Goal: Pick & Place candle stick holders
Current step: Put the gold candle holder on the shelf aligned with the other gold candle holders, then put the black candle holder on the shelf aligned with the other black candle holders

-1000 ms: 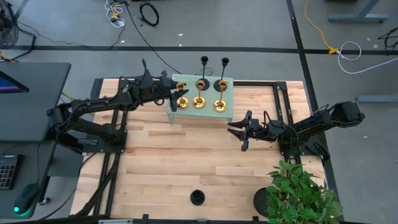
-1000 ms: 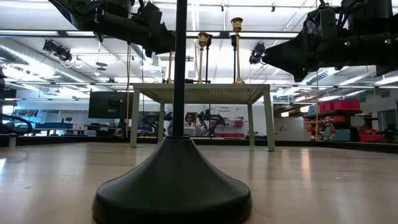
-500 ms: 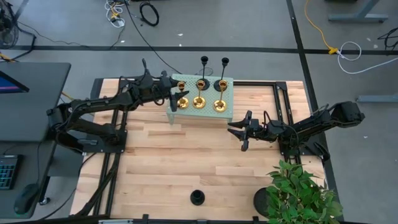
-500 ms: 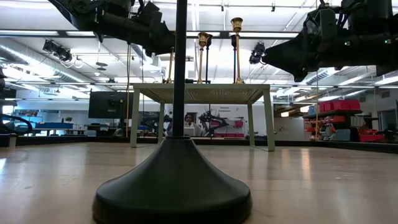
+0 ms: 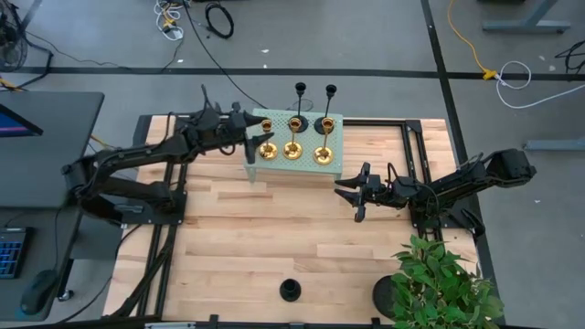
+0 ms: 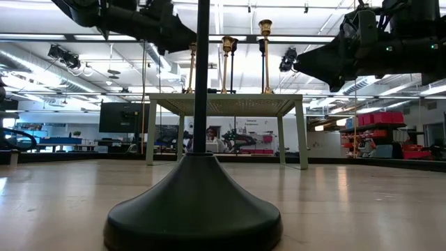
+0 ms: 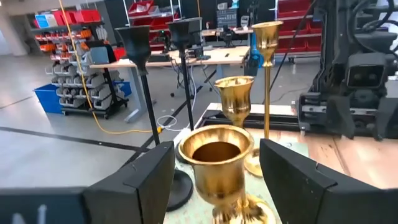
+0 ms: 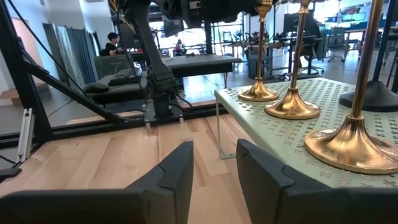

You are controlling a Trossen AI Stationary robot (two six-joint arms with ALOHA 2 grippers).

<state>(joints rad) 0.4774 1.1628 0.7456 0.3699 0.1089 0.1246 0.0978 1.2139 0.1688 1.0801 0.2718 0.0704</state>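
Left pincer (image 7: 214, 168) spread around the leftmost brass holder (image 5: 267, 149) on the pale stand (image 5: 334, 164), presumably releasing it; right pincer (image 5: 352, 194) waits spread at four o'clock (idle).

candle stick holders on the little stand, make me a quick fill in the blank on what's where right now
1. On the pale green stand, the front row holds ___ brass candle stick holders.
2. The left tool is open, with the leftmost brass holder ___ its fingers.
3. One black holder stands alone on the wooden table, near its ___ edge.
4. The right tool waits over the table, its fingers ___.

Missing words: three; between; front; open
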